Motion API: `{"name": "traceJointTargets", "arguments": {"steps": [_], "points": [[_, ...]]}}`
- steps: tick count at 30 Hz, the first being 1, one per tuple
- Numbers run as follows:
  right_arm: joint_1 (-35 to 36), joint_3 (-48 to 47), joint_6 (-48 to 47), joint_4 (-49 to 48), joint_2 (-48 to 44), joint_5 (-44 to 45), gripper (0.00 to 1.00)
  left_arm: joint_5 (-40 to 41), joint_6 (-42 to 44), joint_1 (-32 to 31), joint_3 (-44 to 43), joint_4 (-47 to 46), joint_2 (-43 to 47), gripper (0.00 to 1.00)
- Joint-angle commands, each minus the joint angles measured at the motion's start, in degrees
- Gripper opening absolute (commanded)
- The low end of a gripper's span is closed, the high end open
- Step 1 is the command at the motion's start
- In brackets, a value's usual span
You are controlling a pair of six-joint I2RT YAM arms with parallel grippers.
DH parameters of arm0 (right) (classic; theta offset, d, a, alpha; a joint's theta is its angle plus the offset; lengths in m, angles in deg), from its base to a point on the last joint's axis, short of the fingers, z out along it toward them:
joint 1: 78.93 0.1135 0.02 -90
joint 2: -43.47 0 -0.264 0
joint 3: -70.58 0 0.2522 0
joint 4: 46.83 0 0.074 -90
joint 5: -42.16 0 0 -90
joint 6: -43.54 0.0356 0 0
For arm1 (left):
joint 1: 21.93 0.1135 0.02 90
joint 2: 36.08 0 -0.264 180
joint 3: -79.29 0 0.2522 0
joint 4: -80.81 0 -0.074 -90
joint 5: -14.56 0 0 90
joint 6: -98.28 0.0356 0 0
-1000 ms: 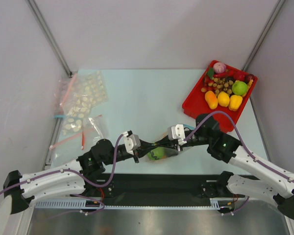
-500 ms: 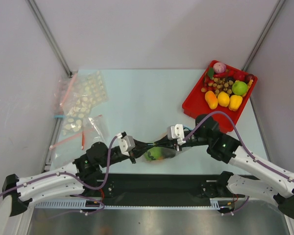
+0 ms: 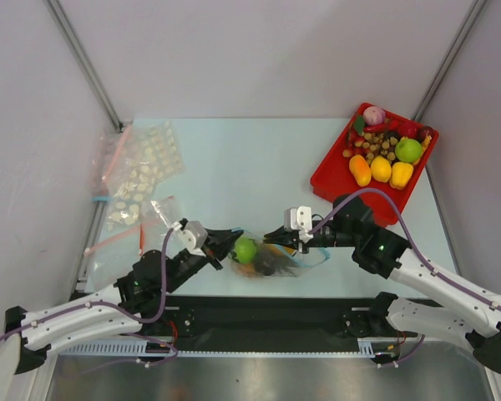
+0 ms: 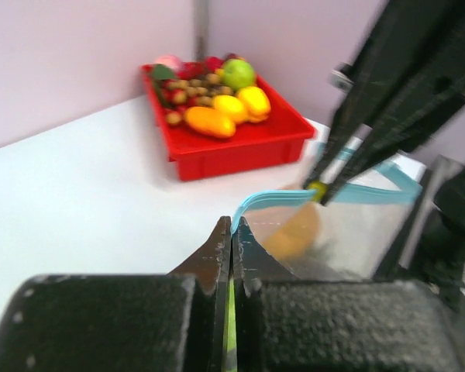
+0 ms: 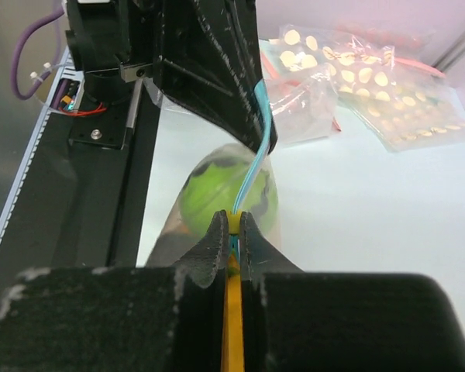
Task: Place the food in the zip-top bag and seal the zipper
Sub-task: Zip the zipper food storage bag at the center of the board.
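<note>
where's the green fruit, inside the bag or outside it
Inside. The green fruit shows through the clear plastic of the zip-top bag, just below the light-blue zipper.

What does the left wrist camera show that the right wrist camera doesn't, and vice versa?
Left wrist only: the red tray of toy fruit against the wall, and an orange piece inside the zip-top bag. Right wrist only: the dark-marked green fruit inside the bag, and the spare bags with pink strips beyond it. Both: the light-blue zipper stretched between the left hand and the right hand, each shut on it.
</note>
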Motion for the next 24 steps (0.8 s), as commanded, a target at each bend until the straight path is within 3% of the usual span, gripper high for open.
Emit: {"name": "traceJointTargets", "arguments": {"steps": [1, 2, 5, 12, 24], "points": [[0.2, -0.3, 2.2, 1.7, -0.6, -0.7, 0.0, 21.0, -2.0, 1.3, 0.7, 0.5, 3.3, 0.0], [0.2, -0.3, 2.3, 1.9, -0.5, -0.2, 0.0, 26.9, -3.7, 1.3, 0.9, 1.2, 3.7, 0.0], [0.2, -0.2, 2.7, 2.1, -0.5, 0.9, 0.0, 34.5, -6.6, 2.1, 1.0, 4.5, 5.4, 0.0], [0.0, -0.7, 5.3, 2.7, -0.3, 5.5, 0.0, 42.9, -10.0, 3.3, 1.0, 9.4, 8.3, 0.0], [-2.5, -1.9, 9.2, 5.9, -1.0, 8.7, 0.0, 51.6, -11.3, 3.5, 2.4, 10.2, 12.1, 0.0]]}}
